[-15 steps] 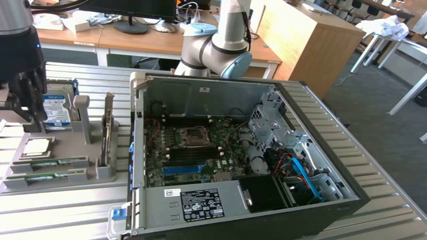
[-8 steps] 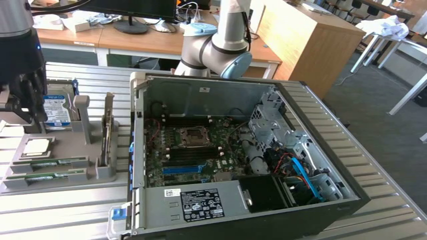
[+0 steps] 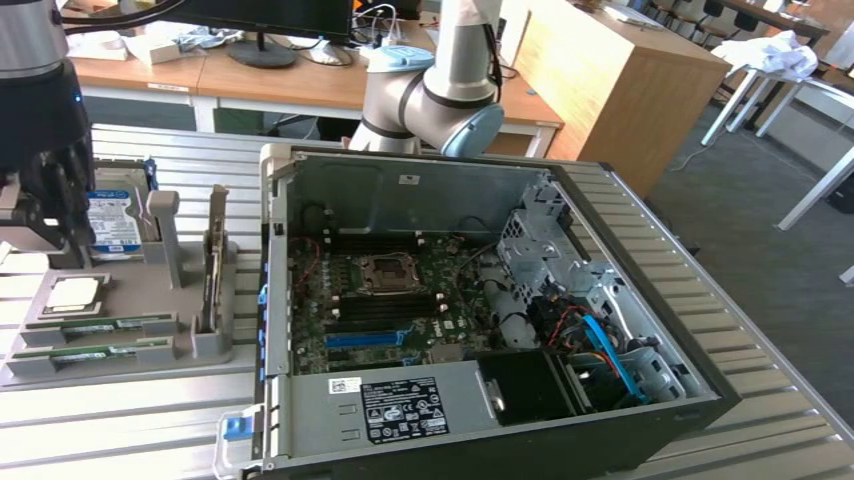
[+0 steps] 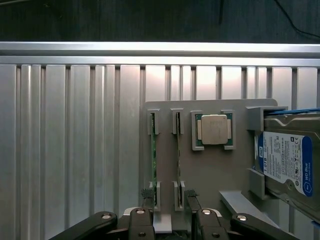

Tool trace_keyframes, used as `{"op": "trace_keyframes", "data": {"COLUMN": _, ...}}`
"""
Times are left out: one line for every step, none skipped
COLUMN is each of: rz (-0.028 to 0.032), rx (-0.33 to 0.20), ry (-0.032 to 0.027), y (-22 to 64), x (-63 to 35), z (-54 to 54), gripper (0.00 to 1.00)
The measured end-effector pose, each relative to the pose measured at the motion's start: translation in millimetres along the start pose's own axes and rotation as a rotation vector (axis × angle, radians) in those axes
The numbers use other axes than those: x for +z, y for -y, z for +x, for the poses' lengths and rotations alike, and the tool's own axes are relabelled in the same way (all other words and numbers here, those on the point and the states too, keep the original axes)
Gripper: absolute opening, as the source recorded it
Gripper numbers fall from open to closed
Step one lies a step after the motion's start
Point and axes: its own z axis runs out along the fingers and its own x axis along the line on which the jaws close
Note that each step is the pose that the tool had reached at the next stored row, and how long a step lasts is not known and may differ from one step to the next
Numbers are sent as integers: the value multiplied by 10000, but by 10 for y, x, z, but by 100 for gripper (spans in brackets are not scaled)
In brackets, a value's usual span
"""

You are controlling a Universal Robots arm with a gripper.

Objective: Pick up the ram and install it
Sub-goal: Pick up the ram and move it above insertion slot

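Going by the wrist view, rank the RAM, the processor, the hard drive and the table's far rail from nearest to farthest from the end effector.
1. RAM: two sticks, their ends right at the end effector.
2. Processor and hard drive: too close to call; processor at the tray's far end, drive off to the side.
3. Table's far rail: beyond the tray.

Tray [image 3: 134, 370] at exterior view's left of case [image 3: 400, 190]; ram [image 4: 154, 155], processor [image 4: 214, 129], drive [image 4: 286, 162] on tray.
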Motion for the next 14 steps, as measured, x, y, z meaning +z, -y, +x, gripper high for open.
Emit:
{"op": "trace_keyframes", "data": {"rz": 0, "rx": 0, "ry": 0, "y": 0, "x": 4, "z": 0, "gripper": 37}}
{"op": "trace_keyframes", "data": {"rz": 0, "rx": 0, "ry": 0, "y": 0, "x": 7, "z": 0, "gripper": 37}}
{"op": "trace_keyframes", "data": {"rz": 0, "rx": 0, "ry": 0, "y": 0, "x": 10, "z": 0, "gripper": 37}}
{"op": "trace_keyframes", "data": {"rz": 0, "rx": 0, "ry": 0, "y": 0, "x": 13, "z": 0, "gripper": 37}}
{"op": "trace_keyframes", "data": {"rz": 0, "rx": 0, "ry": 0, "y": 0, "x": 16, "z": 0, "gripper": 37}}
{"op": "trace_keyframes", "data": {"rz": -1, "rx": 0, "ry": 0, "y": 0, "x": 20, "z": 0, "gripper": 37}}
{"op": "trace_keyframes", "data": {"rz": 0, "rx": 0, "ry": 0, "y": 0, "x": 23, "z": 0, "gripper": 37}}
{"op": "trace_keyframes", "data": {"rz": 0, "rx": 0, "ry": 0, "y": 0, "x": 26, "z": 0, "gripper": 37}}
{"op": "trace_keyframes", "data": {"rz": 0, "rx": 0, "ry": 0, "y": 0, "x": 29, "z": -1, "gripper": 37}}
{"op": "trace_keyframes", "data": {"rz": 0, "rx": 0, "ry": 0, "y": 0, "x": 33, "z": -1, "gripper": 37}}
{"op": "trace_keyframes", "data": {"rz": 0, "rx": 0, "ry": 0, "y": 0, "x": 37, "z": -1, "gripper": 37}}
{"op": "trace_keyframes", "data": {"rz": 0, "rx": 0, "ry": 0, "y": 0, "x": 40, "z": -1, "gripper": 37}}
{"op": "trace_keyframes", "data": {"rz": 0, "rx": 0, "ry": 0, "y": 0, "x": 44, "z": -1, "gripper": 37}}
{"op": "trace_keyframes", "data": {"rz": 0, "rx": 0, "ry": 0, "y": 0, "x": 48, "z": -1, "gripper": 37}}
